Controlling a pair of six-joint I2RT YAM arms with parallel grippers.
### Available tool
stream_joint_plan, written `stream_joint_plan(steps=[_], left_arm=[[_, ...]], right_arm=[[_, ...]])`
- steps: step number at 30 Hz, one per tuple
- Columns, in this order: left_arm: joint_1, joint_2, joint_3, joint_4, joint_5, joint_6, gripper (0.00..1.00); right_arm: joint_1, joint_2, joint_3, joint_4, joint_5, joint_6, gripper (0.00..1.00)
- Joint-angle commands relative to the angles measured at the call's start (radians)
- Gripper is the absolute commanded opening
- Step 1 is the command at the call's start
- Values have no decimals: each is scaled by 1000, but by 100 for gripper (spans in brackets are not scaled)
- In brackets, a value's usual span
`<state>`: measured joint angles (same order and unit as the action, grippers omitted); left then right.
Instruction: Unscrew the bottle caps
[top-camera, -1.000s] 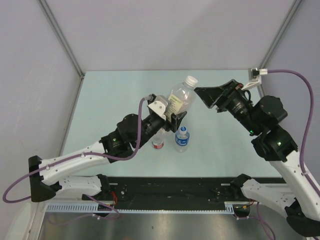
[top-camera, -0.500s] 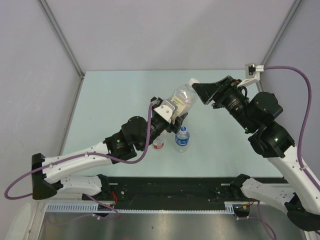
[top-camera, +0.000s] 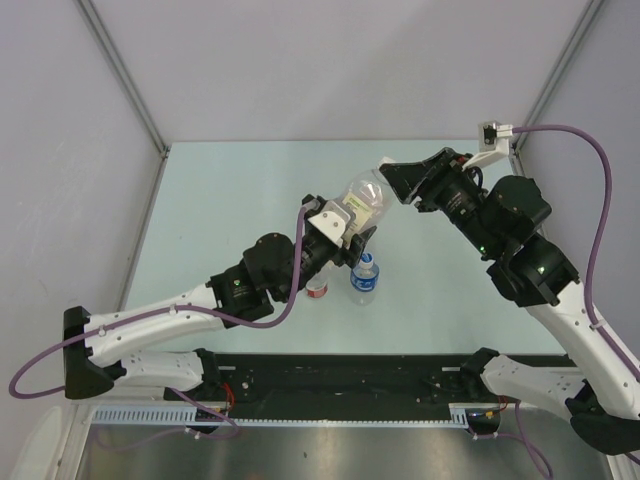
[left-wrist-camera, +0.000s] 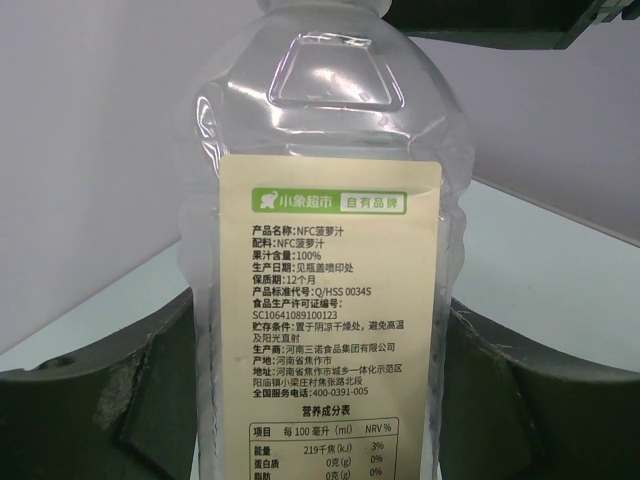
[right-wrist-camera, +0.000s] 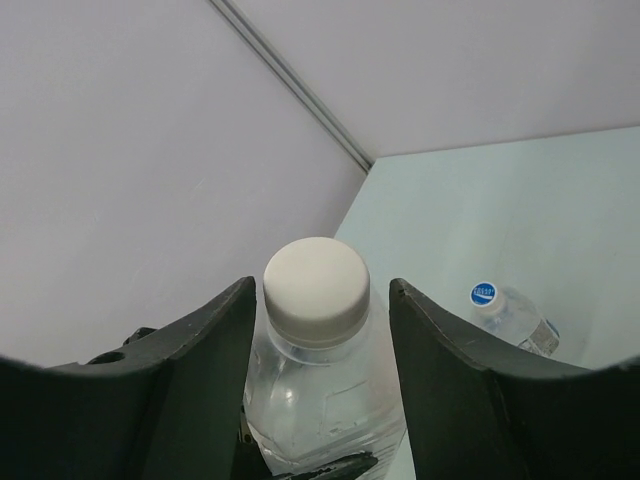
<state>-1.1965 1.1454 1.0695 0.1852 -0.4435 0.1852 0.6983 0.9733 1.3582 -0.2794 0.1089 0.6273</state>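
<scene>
The left pincer is clamped on the big bottle around its yellowish label and holds it off the worktop. The bottle is tilted, and its long axis runs from the left pincer up toward the right arm. Its white cap points straight into the right pincer.

That is the relation the coming move turns on. In the right wrist view the cap sits between the two fingers, roughly centred, with a thin strip of background showing on each side. So we read the right pincer as apart: it is around the cap but not yet pressing on it. We judge that it has to close squarely on the cap and then turn about the bottle's axis while the left pincer keeps the body from spinning. The right arm is the only one placed to do this.

Below the raised bottle a small blue-labelled bottle stands upright with its blue cap on. Just beside it a red-labelled bottle is partly hidden under the left arm. Both are clear of the cap, and nothing stands between the fingers and it. We see no fourth bottle.
</scene>
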Motion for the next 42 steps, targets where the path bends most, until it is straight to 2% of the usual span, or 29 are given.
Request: stream_joint_plan(steps=[1, 10, 13, 14, 17, 21, 24, 31, 42], left_arm=[[-9, -18, 35, 39, -12, 23, 0], [-9, -22, 29, 37, -9, 26, 0], [-11, -26, 27, 34, -4, 25, 0], [-11, -27, 24, 36, 0, 23, 0], [-9, -45, 8, 36, 40, 11, 0], [-9, -104, -25, 37, 184, -18, 0], [0, -137, -20, 7, 349, -58, 0], [40, -167, 24, -78, 771, -179, 0], [228, -133, 53, 26, 1281, -447, 0]], right_arm=[[6, -1, 35, 20, 17, -17, 58], [6, -1, 35, 13, 29, -24, 39], [6, -2, 35, 0, 31, -32, 25], [6, -4, 35, 0, 31, -35, 14], [6, -7, 33, -1, 9, -63, 0], [6, -31, 16, 2, -41, -123, 0], [3, -62, -13, 34, -98, -170, 0], [-2, -76, -14, 52, -368, -261, 0], [0, -96, -33, 80, -774, -366, 0]])
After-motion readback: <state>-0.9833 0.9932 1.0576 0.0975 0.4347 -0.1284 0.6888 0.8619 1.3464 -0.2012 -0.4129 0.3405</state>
